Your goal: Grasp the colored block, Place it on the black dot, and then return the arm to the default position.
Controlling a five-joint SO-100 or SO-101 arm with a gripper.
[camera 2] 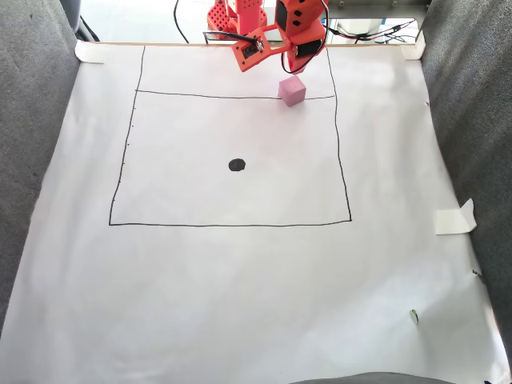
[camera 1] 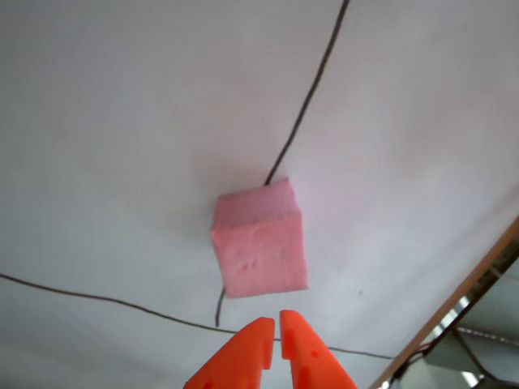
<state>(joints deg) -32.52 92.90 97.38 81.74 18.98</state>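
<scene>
A: Quick one. We see the small pale pink foam cube (camera 2: 292, 90) sitting right on the thin black drawn line (camera 2: 232, 97) that forms the top edge of the drawn square, toward that line's right end in the fixed view. It's on the white paper sheet (camera 2: 240, 304).

B: Agreed. And the solid black round dot (camera 2: 237, 165)? We place it well apart from the cube — down and to the left of it in the fixed view, inside the square.

A: Gripper. In the other view the two bright orange pointed plastic fingers (camera 1: 276, 336) come in from the bottom edge, tips nearly together, a thin slit between them, nothing held.

B: Key relation — the cube lies straight ahead of the tips, just beyond them and not touching. A flat face faces the camera, so we read it as roughly square to the fingers.

A: So we judge the grasp isn't made yet; the fingers would need to spread before closing round it.

B: Labels, writing?

A: None we can read. Only small tick marks along the square's left side.
</scene>
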